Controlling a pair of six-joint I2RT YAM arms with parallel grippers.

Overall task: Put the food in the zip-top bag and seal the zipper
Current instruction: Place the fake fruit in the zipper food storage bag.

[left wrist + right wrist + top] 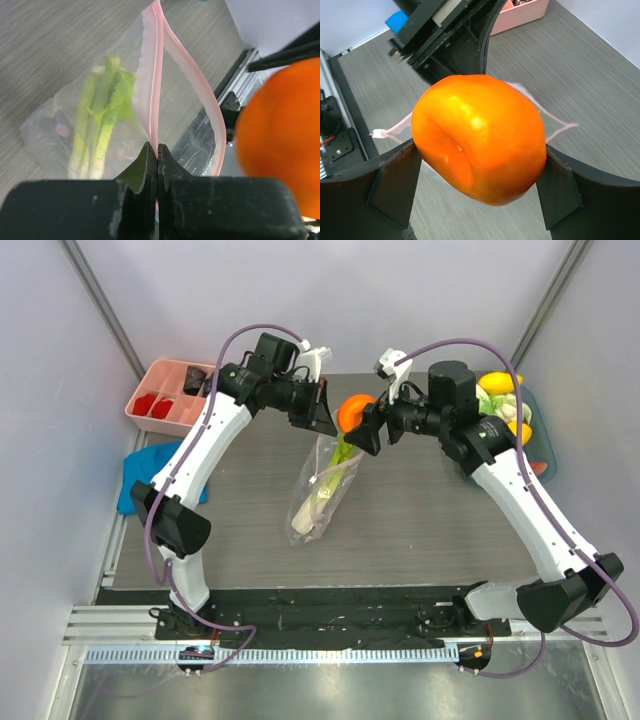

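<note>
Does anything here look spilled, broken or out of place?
Nothing stands out. The left gripper pinches the zipper of the zip-top bag, leek inside; the right gripper holds the orange bell pepper beside its mouth. Only the blue cloth lies crumpled at the table's left edge.

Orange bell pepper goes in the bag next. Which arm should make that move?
Right. The right tool grips the orange bell pepper beside the zip-top bag's mouth; the left tool is shut on the zipper, holding that mouth up and open.
</note>
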